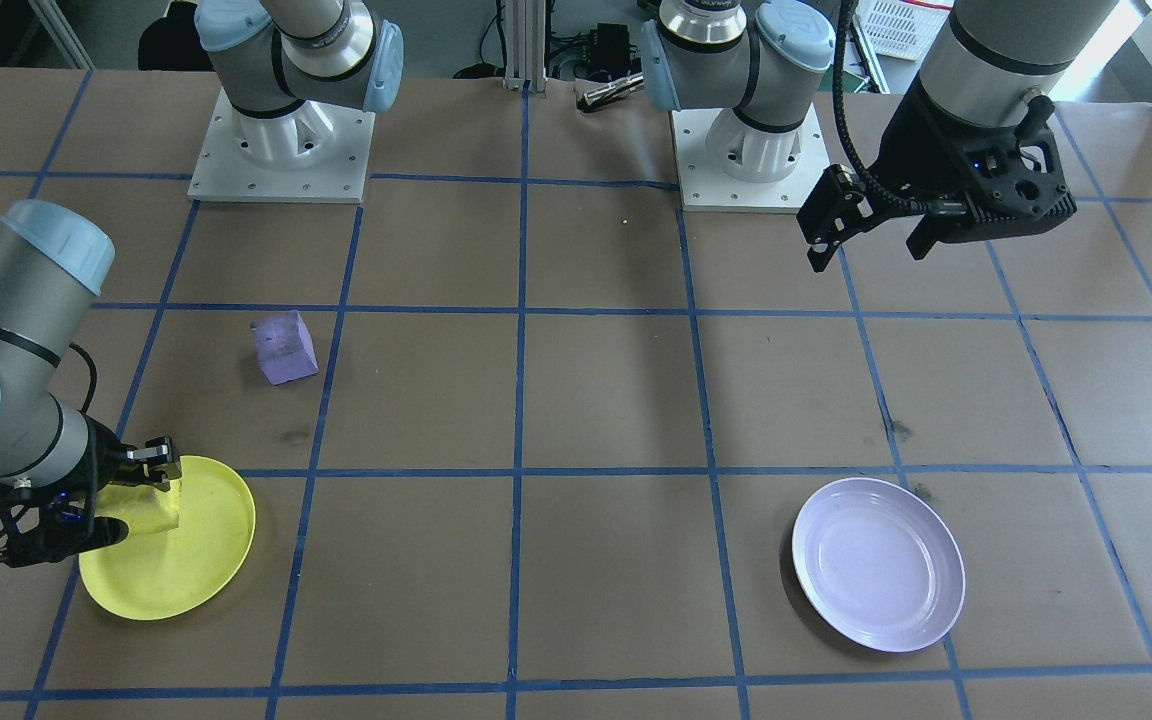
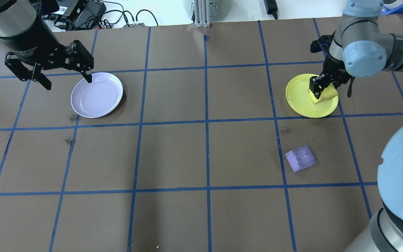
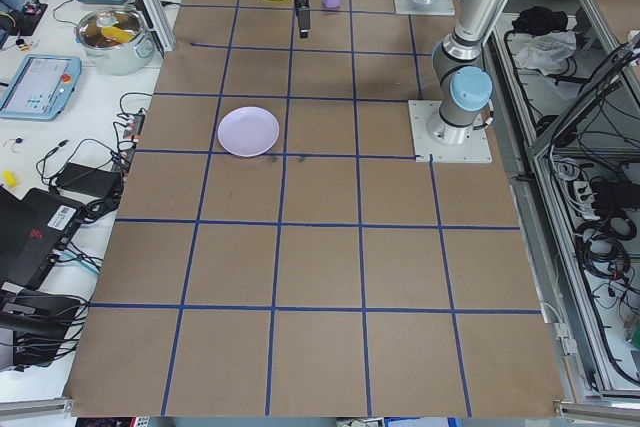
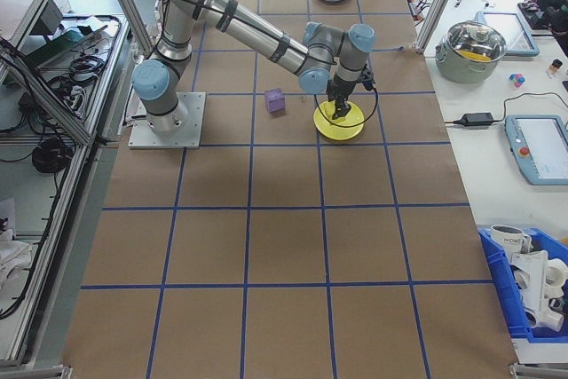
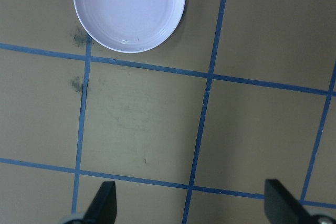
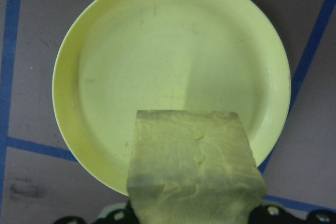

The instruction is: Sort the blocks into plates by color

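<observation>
Blocks half sorted, judging by the layout. Largest first: brown papered table (image 2: 173, 157) with blue tape grid. Then yellow plate (image 2: 301, 101) on the robot's right side and lavender plate (image 2: 96, 95) on its left, well apart, the lavender one holding nothing. Then right gripper (image 2: 322, 90), pinching the yellow block (image 6: 194, 166) between its fingers, low over the yellow plate's near edge; whether the block touches the plate cannot be told. Left gripper (image 2: 66, 78), spread wide and holding nothing, hanging high above the table near the lavender plate. Smallest: purple block (image 2: 301, 158), lying on the table between the robot and the yellow plate, apart from both plates and much nearer the wrong one. Risks from here: yellow block sits close to the rim rather than over the middle, so a release could tip it over the edge onto the table; soft foam may cling to a finger pad and get dragged out on retreat. Purple block needs a long carry across the table, likely a reach or hand-over, with a chance of slipping from a loose pinch
</observation>
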Robot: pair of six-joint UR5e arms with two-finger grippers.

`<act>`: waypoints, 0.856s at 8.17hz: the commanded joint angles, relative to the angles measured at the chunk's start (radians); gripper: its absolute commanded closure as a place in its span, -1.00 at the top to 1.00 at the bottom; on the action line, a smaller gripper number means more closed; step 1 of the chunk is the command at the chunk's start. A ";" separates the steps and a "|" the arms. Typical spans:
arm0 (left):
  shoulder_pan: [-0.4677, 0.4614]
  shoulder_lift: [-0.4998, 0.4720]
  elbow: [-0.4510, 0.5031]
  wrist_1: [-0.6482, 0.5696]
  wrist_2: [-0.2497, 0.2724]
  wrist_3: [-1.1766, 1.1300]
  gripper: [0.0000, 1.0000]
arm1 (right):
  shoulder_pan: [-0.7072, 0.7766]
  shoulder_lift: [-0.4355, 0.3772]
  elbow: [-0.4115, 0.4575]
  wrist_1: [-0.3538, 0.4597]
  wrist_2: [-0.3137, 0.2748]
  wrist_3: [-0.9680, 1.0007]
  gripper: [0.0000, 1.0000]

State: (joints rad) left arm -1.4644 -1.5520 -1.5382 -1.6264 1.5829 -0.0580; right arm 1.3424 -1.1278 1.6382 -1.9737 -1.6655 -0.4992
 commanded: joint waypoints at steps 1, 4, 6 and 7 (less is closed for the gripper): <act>0.001 0.001 -0.002 -0.004 0.014 0.001 1.00 | 0.006 0.033 -0.017 0.002 0.000 0.001 0.46; 0.001 0.001 -0.002 -0.001 0.012 0.004 1.00 | 0.023 -0.010 -0.014 0.051 -0.002 0.001 1.00; 0.002 0.001 -0.002 -0.001 0.011 0.004 1.00 | 0.085 -0.123 0.011 0.169 0.000 0.008 0.98; 0.001 0.001 -0.002 -0.001 0.011 0.006 1.00 | 0.098 -0.191 0.059 0.197 0.000 0.002 0.98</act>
State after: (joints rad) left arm -1.4627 -1.5516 -1.5401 -1.6277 1.5944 -0.0538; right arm 1.4013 -1.2063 1.6385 -1.8538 -1.6663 -0.4948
